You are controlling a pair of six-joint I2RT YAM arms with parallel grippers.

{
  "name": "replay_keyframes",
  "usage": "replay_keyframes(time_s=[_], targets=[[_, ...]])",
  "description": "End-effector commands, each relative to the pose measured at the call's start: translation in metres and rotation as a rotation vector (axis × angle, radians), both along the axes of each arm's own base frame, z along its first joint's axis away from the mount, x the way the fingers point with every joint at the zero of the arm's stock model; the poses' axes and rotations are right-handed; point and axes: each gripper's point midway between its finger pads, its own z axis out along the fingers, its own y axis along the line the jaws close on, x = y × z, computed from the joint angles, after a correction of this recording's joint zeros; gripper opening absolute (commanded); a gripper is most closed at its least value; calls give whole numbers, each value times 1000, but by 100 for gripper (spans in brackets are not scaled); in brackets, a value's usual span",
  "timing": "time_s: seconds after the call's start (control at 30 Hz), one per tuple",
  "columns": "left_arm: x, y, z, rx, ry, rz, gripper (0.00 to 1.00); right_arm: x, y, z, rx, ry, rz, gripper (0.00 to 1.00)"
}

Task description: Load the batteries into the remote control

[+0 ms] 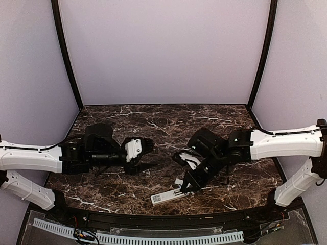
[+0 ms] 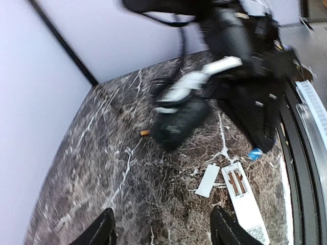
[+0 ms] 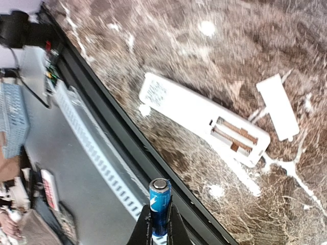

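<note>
Near the front edge of the table, the remote control is lying with its back up, and its battery recess is showing open and empty. The loose cover is lying just beside it on the marble.

The right gripper is pinching the blue battery tightly between its fingers and is hanging over the table, close to the recess end of the remote. The left gripper is standing wide with nothing between its fingers, well apart from the remote. The orange battery is lying on the table farther back, and nothing is holding it.

As I am judging it, the task is only beginning. The cover is off, but no battery is sitting in the recess. The blue one is waiting to be placed first, and after it the orange one is waiting to be picked up and loaded too.
</note>
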Motion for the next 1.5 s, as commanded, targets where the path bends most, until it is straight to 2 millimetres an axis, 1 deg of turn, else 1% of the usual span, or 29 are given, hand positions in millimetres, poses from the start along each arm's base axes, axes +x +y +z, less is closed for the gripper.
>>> replay_keyframes(time_s=[0.0, 0.03, 0.07, 0.1, 0.13, 0.17, 0.2, 0.23, 0.3, 0.43, 0.47, 0.5, 0.53, 0.83, 0.9, 0.97, 1.13, 1.17, 1.23, 1.27, 1.3, 1.37, 1.47], targets=[[-50, -10, -3, 86, -326, -314, 62, 5, 11, 33, 171, 60, 40, 0], [-54, -12, -3, 103, -396, -348, 62, 7, 12, 37, 176, 57, 49, 0], [-59, -13, -7, 127, -430, -375, 62, 9, 13, 39, 178, 53, 64, 0], [-60, -15, -7, 161, -512, -404, 62, 10, 14, 40, 175, 53, 78, 0], [-60, -16, -18, 216, -540, -414, 62, 10, 16, 42, 177, 57, 92, 0], [-56, -18, -19, 258, -610, -418, 63, 10, 18, 44, 182, 58, 106, 0], [-57, -20, -28, 301, -646, -447, 63, 10, 20, 45, 186, 59, 117, 0], [-56, -22, -29, 317, -663, -448, 63, 11, 22, 47, 189, 59, 124, 0], [-55, -27, -36, 337, -676, -467, 62, 11, 26, 48, 194, 66, 139, 0], [-52, -34, -41, 346, -692, -474, 57, 9, 32, 52, 210, 86, 161, 0], [-51, -37, -38, 336, -698, -467, 56, 9, 33, 52, 211, 87, 161, 0], [-49, -38, -40, 339, -696, -462, 55, 9, 33, 52, 209, 88, 162, 0], [-49, -41, -37, 325, -699, -454, 54, 9, 34, 52, 210, 88, 163, 0], [-44, -52, -39, 313, -696, -420, 45, 11, 39, 49, 204, 95, 169, 0], [-45, -53, -42, 317, -697, -425, 42, 12, 42, 50, 209, 92, 170, 0], [-47, -53, -45, 319, -693, -433, 36, 14, 44, 50, 210, 90, 172, 0], [-48, -53, -46, 318, -687, -431, 19, 15, 46, 47, 208, 94, 174, 0], [-48, -53, -46, 316, -685, -430, 17, 15, 46, 47, 208, 94, 173, 0], [-48, -53, -45, 310, -683, -424, 9, 17, 46, 45, 199, 89, 168, 0], [-48, -53, -45, 308, -682, -422, 6, 17, 46, 44, 196, 86, 165, 0], [-48, -54, -44, 301, -676, -416, 2, 18, 45, 43, 192, 84, 163, 0], [-48, -54, -42, 293, -663, -405, 0, 19, 45, 43, 190, 80, 158, 0], [-48, -53, -41, 282, -636, -388, 0, 21, 46, 43, 191, 74, 151, 0]])
